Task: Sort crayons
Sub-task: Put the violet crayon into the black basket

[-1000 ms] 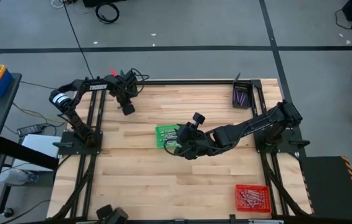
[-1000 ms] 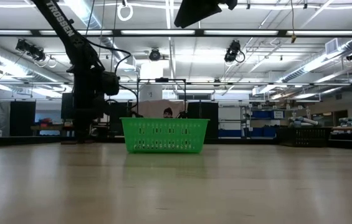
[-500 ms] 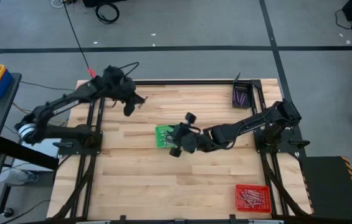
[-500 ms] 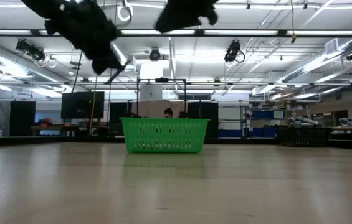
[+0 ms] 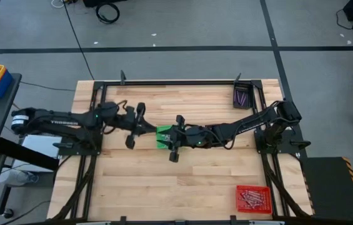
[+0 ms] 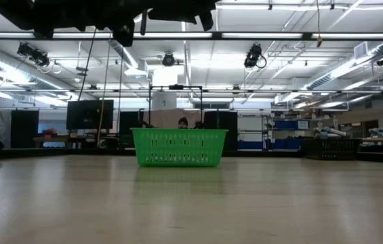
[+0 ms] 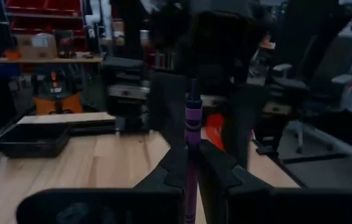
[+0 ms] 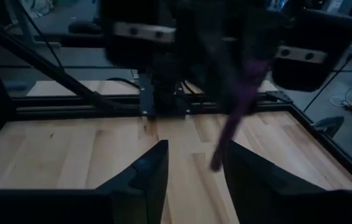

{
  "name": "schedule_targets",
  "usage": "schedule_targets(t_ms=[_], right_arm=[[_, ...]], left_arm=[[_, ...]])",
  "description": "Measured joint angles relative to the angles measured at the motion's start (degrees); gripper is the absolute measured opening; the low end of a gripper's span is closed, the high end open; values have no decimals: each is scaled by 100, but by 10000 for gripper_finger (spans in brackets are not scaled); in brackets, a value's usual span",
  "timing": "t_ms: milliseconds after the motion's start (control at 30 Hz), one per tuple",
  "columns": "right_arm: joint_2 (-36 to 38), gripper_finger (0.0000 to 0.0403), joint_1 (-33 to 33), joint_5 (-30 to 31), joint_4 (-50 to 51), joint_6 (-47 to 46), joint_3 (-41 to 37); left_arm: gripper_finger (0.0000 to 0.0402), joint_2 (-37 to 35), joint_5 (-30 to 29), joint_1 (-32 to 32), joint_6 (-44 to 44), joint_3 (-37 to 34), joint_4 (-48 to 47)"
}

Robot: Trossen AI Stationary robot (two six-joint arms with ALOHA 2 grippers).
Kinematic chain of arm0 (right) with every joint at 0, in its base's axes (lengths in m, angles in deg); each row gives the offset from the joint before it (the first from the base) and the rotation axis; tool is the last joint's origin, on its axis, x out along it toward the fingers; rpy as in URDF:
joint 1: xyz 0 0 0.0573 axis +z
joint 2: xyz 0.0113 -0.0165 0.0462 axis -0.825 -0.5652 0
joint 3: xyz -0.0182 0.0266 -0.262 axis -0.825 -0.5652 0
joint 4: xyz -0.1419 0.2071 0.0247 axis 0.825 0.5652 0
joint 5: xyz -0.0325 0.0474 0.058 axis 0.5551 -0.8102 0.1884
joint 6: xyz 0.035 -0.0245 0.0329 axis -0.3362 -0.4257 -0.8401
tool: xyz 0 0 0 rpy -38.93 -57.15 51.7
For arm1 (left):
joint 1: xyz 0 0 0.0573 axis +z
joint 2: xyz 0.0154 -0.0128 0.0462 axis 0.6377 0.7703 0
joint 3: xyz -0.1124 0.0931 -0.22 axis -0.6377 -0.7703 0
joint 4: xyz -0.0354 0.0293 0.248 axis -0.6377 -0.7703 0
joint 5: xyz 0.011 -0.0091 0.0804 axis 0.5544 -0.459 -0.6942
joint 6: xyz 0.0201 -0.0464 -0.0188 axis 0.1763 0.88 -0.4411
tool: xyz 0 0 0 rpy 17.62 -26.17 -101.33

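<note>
Left wrist view: slim purple crayon (image 7: 192,149) clamped upright in left tool (image 7: 191,163).

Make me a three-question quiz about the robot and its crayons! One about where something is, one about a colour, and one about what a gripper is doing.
1. Where is the green tray?
A. middle of the table
B. a near corner
C. on the floor

2. What colour is the crayon in the left gripper?
A. yellow
B. purple
C. green

3. How is the right gripper?
A. shut on a tray
B. open, holding nothing
C. shut on a crayon

Answers:
1 A, the high view shows it at the table's centre, between both grippers.
2 B, the left wrist view shows a purple stick standing between the fingers.
3 B, the right wrist view shows the crayon's end between its parted fingers, not gripped.
</note>
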State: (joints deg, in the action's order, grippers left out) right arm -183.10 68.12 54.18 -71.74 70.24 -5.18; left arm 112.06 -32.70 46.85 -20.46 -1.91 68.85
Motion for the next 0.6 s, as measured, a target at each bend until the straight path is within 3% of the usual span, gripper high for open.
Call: schedule_targets(t_ms=[233, 433, 600], right_arm=[[-2, 154, -7, 267, -49, -31, 0], [-1, 154, -2, -256, -136, -163, 0], [-2, 154, -11, -181, -285, -187, 0]], left_arm=[[25, -5, -607, -657, -307, -8, 186], [27, -7, -866, -750, -449, -6, 237], [30, -7, -891, -787, -449, -2, 530]])
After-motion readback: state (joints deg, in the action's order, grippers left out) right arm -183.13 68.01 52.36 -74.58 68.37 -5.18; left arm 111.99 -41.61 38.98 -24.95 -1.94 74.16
